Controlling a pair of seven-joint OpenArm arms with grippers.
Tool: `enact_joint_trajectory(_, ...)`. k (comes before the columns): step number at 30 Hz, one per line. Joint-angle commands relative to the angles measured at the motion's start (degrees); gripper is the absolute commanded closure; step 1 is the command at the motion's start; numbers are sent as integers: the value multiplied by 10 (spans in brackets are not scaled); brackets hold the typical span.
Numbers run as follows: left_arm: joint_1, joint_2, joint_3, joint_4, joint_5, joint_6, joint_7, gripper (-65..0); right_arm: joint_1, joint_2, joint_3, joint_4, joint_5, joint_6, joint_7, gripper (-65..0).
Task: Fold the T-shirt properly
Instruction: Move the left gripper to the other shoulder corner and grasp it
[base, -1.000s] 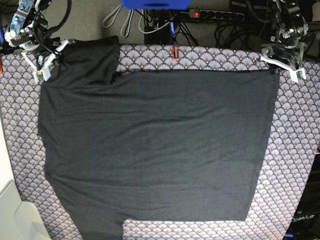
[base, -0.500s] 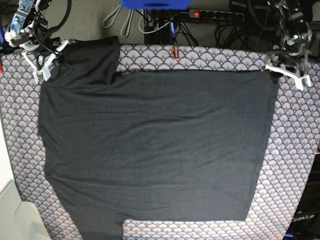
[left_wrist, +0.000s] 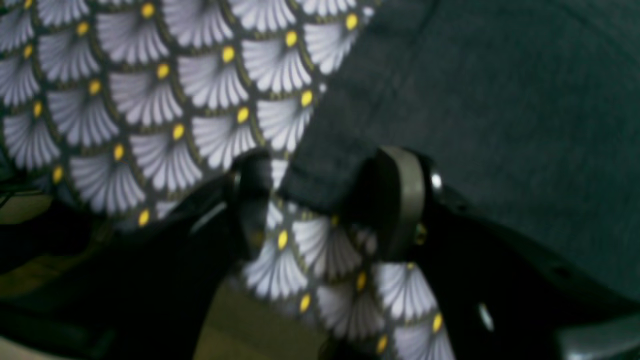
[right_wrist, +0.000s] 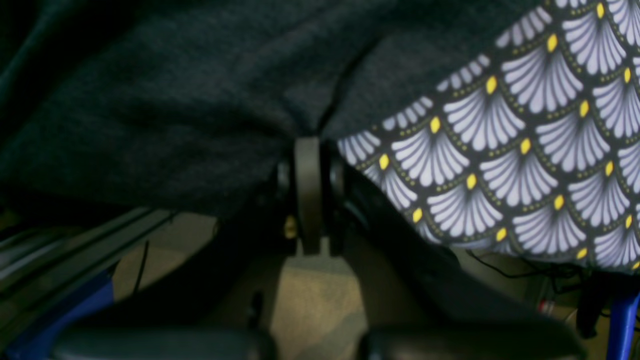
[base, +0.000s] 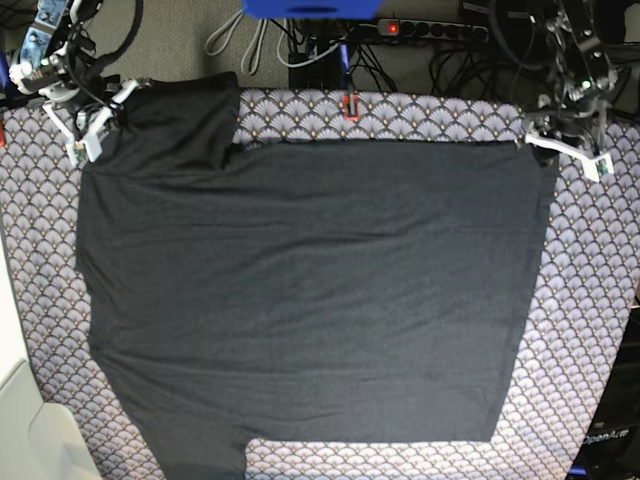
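Since a second ago my left gripper (base: 568, 150) has let its jaws part around the T-shirt (base: 310, 300) corner, upper right. My right gripper (base: 88, 125) clamps the sleeve, upper left. Shirt lies flat across the patterned tablecloth (base: 590, 300).

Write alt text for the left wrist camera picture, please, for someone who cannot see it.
Close-up from above the left gripper: its two dark jaws stand open on either side of a corner of the charcoal T-shirt, not yet pinching it. The shirt lies on a tablecloth printed with pale fan shapes and yellow dots. The picture is blurred.
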Motion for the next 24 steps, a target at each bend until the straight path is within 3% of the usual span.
enact_joint_trajectory(1,-3,-6,-2,3,-3,-1,-8,-326,0,6,1,8,4,8,8,0)
enact_joint_trajectory(11,0,-5,0,-17,-5,-1,-7,-327,-2,6,2,8,4,8,8,0)
enact_joint_trajectory(17,-2,-6,-1,-16,-5,-2,47,-327,-2,6,2,8,4,8,8,0)
enact_joint_trajectory(24,-1,-5,-1,-17,-5,-2,54,-325,-2,6,2,8,4,8,8,0)
